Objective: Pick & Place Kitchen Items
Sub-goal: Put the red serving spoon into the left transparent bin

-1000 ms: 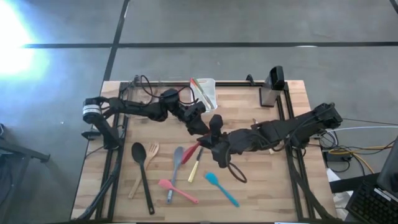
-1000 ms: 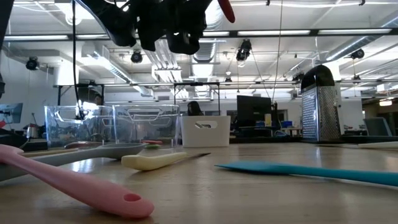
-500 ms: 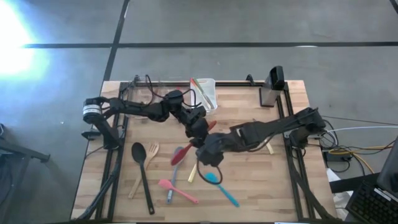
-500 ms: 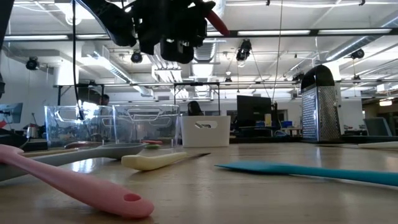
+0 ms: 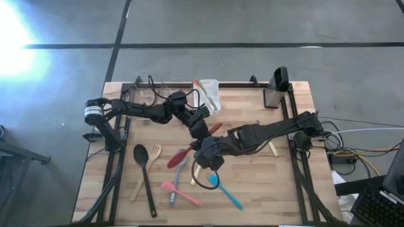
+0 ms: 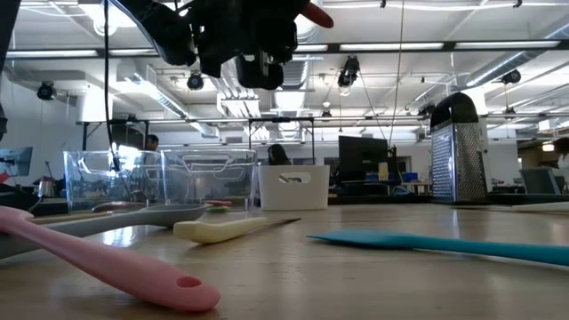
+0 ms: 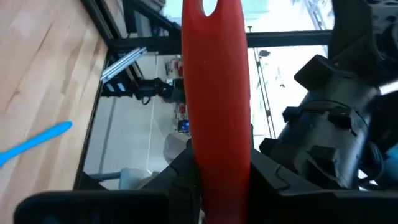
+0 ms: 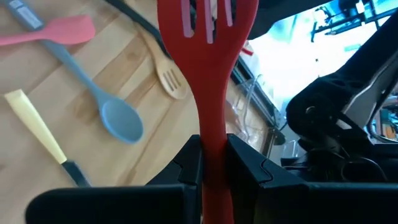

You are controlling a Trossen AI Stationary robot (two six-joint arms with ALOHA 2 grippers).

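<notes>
A red slotted spatula [image 5: 178,157] hangs slanting above the table's middle, between both grippers. Its slotted head [image 8: 208,25] points toward the near left. Its handle end with the hanging hole [image 7: 211,12] points toward the far right [image 5: 216,127]. My left gripper [image 5: 202,130] is shut on the handle. My right gripper [image 5: 202,153] is shut on it nearer the head. In the low view both grippers bunch together at the top, and the red handle tip [image 6: 316,13] sticks out. My left gripper pinches the red spatula's handle [image 7: 216,152] between its two fingers [image 7: 180,171], some way back from the hole end, and the fingers lie along the handle. The spatula is clear of the table. My right gripper pinches the spatula's narrow neck [image 8: 212,140] just behind the slotted head, one finger [image 8: 249,168] on each side, coming from the table's right. The head sticks out past the fingers, clear of the table.
On the wood below lie a black spoon [image 5: 141,156], a wooden fork [image 5: 152,153], a grey spoon [image 5: 181,162], a pink spatula [image 5: 178,192], a teal spatula [image 5: 222,188] and a cream-handled knife [image 5: 196,175]. A clear bin [image 5: 146,93], a white bin [image 5: 209,94] and a grater [image 5: 275,93] stand at the far edge.
My right gripper has carried the red spatula toward the table's left and a little toward the near edge. The spatula's handle end now lies at my left gripper, which has kept nearly still. The spatula's head has swung out toward the near left.
</notes>
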